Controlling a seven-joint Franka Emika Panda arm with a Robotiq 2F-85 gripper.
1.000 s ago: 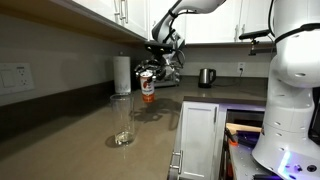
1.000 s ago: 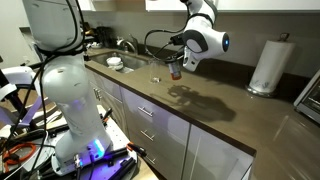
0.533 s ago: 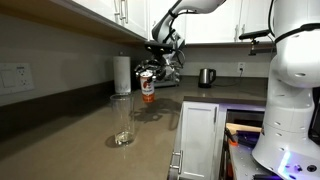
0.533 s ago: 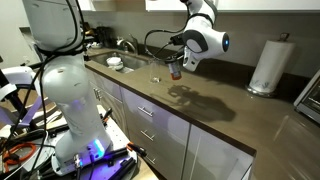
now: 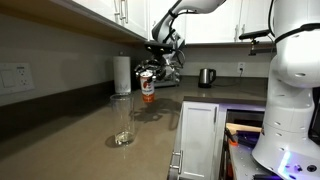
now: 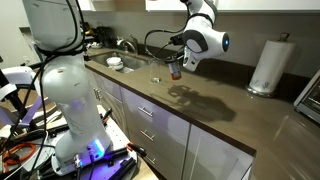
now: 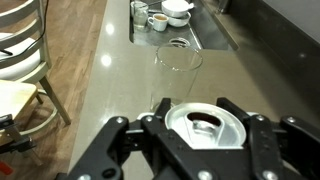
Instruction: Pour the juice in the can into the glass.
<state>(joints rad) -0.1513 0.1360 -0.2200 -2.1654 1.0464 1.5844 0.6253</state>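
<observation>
My gripper (image 7: 204,128) is shut on the can (image 7: 205,124), its fingers on both sides of the silvery open top; dark juice shows in the opening. In both exterior views the red-orange can (image 5: 148,88) (image 6: 176,70) hangs upright above the counter. The clear empty glass (image 5: 123,122) stands on the counter nearer the camera, a short way from the can. In the wrist view the glass (image 7: 177,72) stands just beyond the can.
A white paper-towel roll (image 5: 121,75) (image 6: 269,65) stands by the wall. A steel kettle (image 5: 206,77) sits at the far end. A sink (image 7: 175,32) with dishes lies beyond the glass. The counter's front edge (image 6: 190,118) runs above cabinets. The robot base (image 5: 290,156) stands beside it.
</observation>
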